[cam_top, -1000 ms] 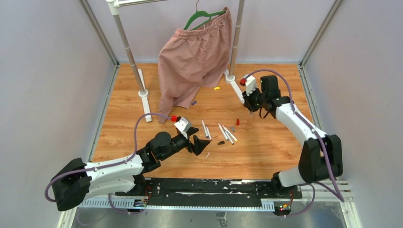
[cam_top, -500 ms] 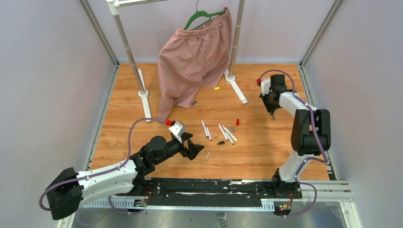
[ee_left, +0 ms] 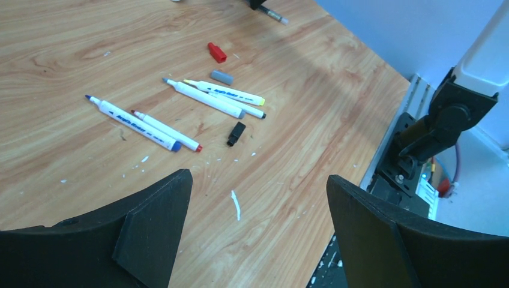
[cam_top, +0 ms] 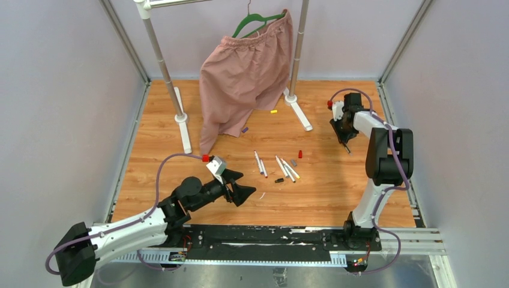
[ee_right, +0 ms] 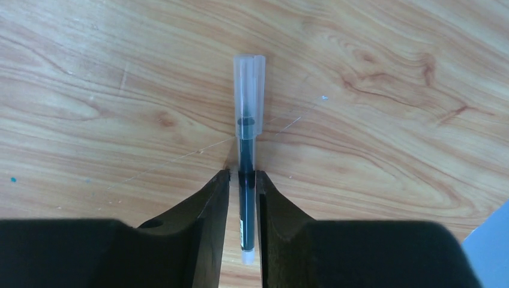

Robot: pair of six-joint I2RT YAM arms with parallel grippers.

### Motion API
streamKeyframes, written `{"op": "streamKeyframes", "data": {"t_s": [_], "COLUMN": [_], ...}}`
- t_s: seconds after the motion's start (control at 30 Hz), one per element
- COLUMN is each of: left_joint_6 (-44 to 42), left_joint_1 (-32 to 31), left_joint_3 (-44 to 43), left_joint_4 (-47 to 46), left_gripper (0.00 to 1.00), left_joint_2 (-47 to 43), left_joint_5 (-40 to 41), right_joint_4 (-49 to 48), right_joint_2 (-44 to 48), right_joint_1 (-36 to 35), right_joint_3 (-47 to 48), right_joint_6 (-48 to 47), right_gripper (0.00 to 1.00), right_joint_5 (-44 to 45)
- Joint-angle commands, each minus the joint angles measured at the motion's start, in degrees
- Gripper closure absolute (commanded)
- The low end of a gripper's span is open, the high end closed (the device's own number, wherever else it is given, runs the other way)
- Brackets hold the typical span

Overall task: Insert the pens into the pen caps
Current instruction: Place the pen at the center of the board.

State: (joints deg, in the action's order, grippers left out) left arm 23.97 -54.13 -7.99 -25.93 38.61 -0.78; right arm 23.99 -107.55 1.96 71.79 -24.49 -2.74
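Wooden table (cam_top: 336, 192), perhaps 5 pens (ee_left: 204, 99), caps (ee_left: 216, 52)

Close view across a wooden table (ee_left: 336, 102) scattered with small white flecks. The left gripper (ee_left: 258, 179) fills the bottom edge, its two black fingers (ee_left: 153, 222) set wide apart with nothing between them.

Beyond them lie two white marker pens side by side, the blue-tipped pen (ee_left: 129, 122) and the red-tipped pen (ee_left: 167, 131). Just right of those is a bunch of white pens (ee_left: 210, 100), one yellow-ended. A black cap (ee_left: 236, 133) lies near the bunch, a grey cap (ee_left: 221, 77) just beyond it, and a red cap (ee_left: 216, 52) farther back.

At the top edge the end of a dark pen (ee_left: 273, 13) shows, cut off by the frame. A black arm base (ee_left: 441, 117) stands at the right.
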Motion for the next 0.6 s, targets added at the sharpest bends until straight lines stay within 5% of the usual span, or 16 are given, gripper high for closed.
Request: {"op": "streamKeyframes", "data": {"t_s": [0.0, 0.3, 0.57], "left_joint_6": [2.99, 4.94, 3.04], "left_joint_1": [0.16, 0.16, 0.16], "left_joint_3": [0.69, -2.52, -13.86], "left_joint_4": [0.18, 0.65, 12.05], "left_gripper": [0.12, 0.12, 0.09], "left_joint_2": [-1.73, -1.22, -0.88], "left_joint_5": [-2.30, -4.32, -3.03], "right_joint_4": [4.37, 5.39, 5.58], "right_joint_2": [-0.36, 10.54, 27.34], "right_joint_1": [1.00, 1.48, 1.55], "right_joint_3": [0.53, -0.07, -3.18], "right_joint_6": [-0.07, -1.75, -1.74], "right_gripper": [0.70, 0.51, 0.42], "right_joint_5": [-1.89, -5.20, -17.93]}}
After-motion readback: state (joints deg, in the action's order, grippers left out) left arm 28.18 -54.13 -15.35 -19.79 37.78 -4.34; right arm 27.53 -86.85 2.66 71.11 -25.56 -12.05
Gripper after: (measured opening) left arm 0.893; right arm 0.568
